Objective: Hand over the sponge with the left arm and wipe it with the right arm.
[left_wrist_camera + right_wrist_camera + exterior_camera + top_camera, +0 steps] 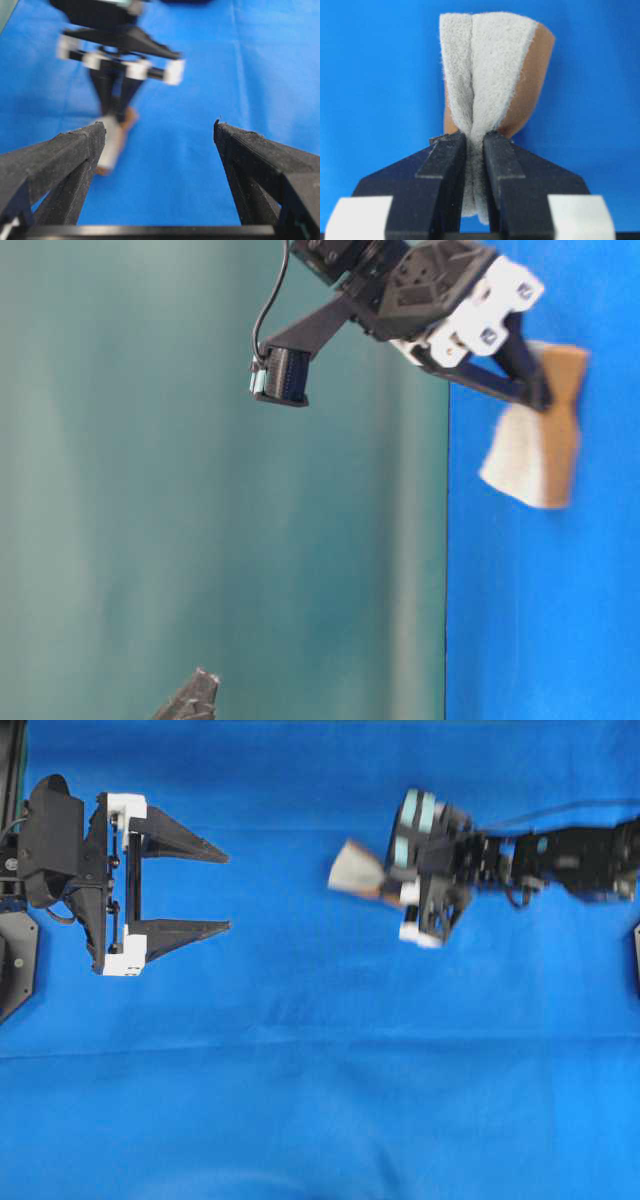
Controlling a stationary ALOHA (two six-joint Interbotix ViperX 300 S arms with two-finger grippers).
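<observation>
Two grippers are seen: the right gripper is clamped tight on the sponge, pinched at its middle and flaring beyond the fingertips above the blue cloth, while the left gripper is spread wide, empty, well apart.

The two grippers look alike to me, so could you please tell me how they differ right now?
The left gripper has its fingers spread wide and empty; the right gripper pinches the sponge, folding it. The left's body is plain black; the right's carries pale teal patches. Both have pointed black fingers on white mounts.
</observation>
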